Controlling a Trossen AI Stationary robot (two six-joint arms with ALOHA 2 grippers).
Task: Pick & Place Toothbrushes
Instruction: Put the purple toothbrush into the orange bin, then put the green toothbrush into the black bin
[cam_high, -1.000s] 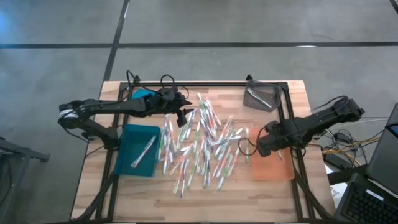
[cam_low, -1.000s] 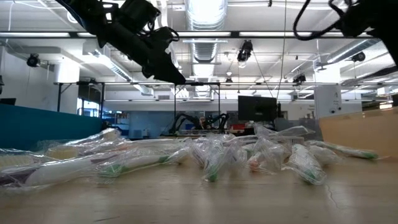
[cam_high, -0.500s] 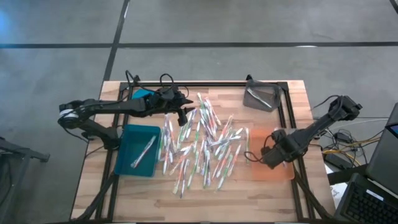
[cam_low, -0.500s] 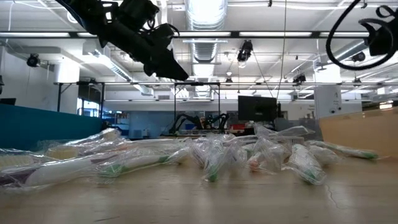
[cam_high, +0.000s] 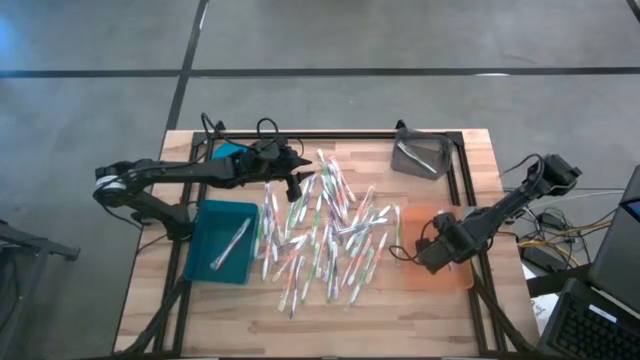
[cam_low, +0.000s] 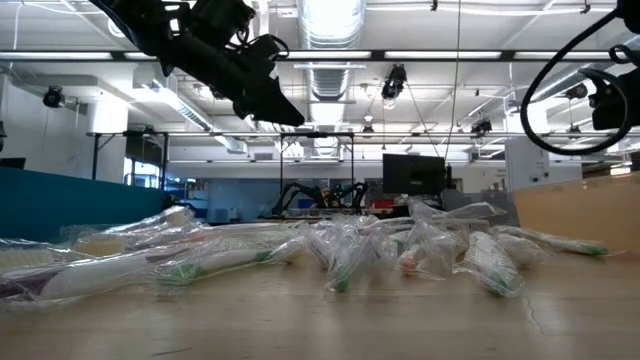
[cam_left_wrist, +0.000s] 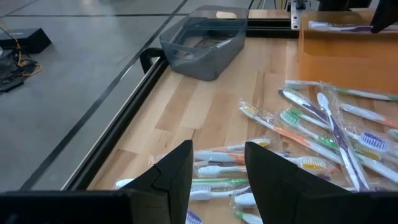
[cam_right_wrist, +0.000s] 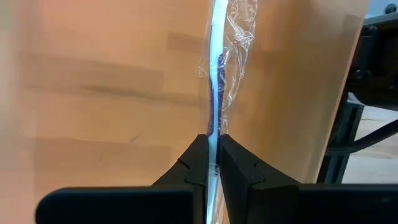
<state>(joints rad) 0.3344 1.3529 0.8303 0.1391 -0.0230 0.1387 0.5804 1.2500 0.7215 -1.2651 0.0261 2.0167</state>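
Observation:
Many wrapped toothbrushes (cam_high: 320, 235) lie in a loose pile on the middle of the wooden table, also seen in the low view (cam_low: 340, 250). My right gripper (cam_high: 428, 258) is low over the orange tray (cam_high: 455, 275), shut on one wrapped toothbrush (cam_right_wrist: 214, 62) with a white and blue handle. My left gripper (cam_high: 293, 183) hangs open above the pile's far left part, nothing between its fingers (cam_left_wrist: 217, 152). One toothbrush (cam_high: 232, 243) lies in the teal tray (cam_high: 205, 225). My right gripper pinches the wrapped toothbrush between its two fingers at a place along its handle (cam_right_wrist: 213, 127). The fingers come from above, pointing steeply down, and lie across it. The toothbrush runs on past the fingertips over the orange tray's floor; whether it touches the floor I cannot tell.
A grey tray (cam_high: 420, 157) stands at the far right of the table, also in the left wrist view (cam_left_wrist: 205, 40). A black frame rail (cam_high: 455, 180) runs along the far and right sides. Black cables (cam_high: 265, 130) lie at the far left.
My right gripper has sunk toward the orange tray with the toothbrush, shifting a little toward the table's near edge and rolling at the wrist. It has stayed shut. The pile has not moved.

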